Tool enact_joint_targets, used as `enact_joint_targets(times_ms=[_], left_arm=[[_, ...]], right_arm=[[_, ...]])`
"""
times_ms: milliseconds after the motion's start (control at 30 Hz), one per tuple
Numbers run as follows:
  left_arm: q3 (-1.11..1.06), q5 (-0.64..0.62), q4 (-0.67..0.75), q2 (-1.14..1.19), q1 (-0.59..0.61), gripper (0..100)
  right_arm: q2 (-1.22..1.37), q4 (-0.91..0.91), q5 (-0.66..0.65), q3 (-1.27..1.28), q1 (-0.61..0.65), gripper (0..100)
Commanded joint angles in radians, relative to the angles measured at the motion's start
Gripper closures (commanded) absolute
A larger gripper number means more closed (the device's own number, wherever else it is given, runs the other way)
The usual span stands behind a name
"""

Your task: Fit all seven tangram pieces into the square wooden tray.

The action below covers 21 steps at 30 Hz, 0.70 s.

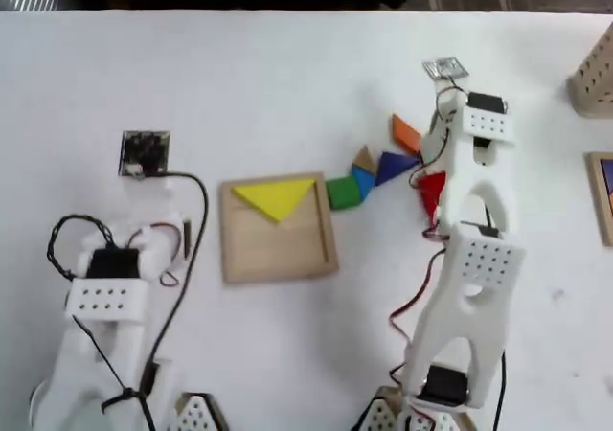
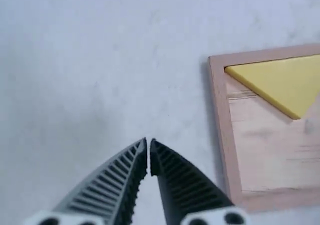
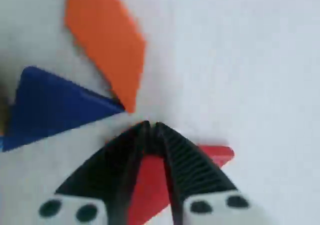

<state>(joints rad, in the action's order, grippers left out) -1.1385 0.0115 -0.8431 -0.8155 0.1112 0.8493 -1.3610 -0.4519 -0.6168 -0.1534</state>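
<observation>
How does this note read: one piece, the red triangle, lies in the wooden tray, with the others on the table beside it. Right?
One slip: the piece in the wooden tray is the yellow triangle, not red, as the high view shows. The others, the red triangle among them, lie on the table beside it.

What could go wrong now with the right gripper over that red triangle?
The right gripper is shut over the red triangular piece, so it may push rather than grip it. The orange parallelogram and dark blue triangle lie close by and could get knocked.
</observation>
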Motion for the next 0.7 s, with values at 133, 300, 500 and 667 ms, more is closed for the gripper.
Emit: enact_joint_targets(times_ms=[133,300,500,667], left_arm=[[0.008,0.011,0.023,-0.027,-0.022,97],[0.008,0.011,0.023,-0.027,-0.022,97],[0.008,0.011,0.023,-0.027,-0.022,97],[0.008,0.011,0.023,-0.024,-0.022,97]], right_arm=[[-0.042,-0.213,-0.066,0.009,-0.071,98.1],[-0.183,-0.174,-0.087,0.190,-0.124,98.1],[-0.526,0.056,-0.121,0.675,-0.127,98.1],[-0.860,0.211,-0.117,1.028,-0.131,98.1]])
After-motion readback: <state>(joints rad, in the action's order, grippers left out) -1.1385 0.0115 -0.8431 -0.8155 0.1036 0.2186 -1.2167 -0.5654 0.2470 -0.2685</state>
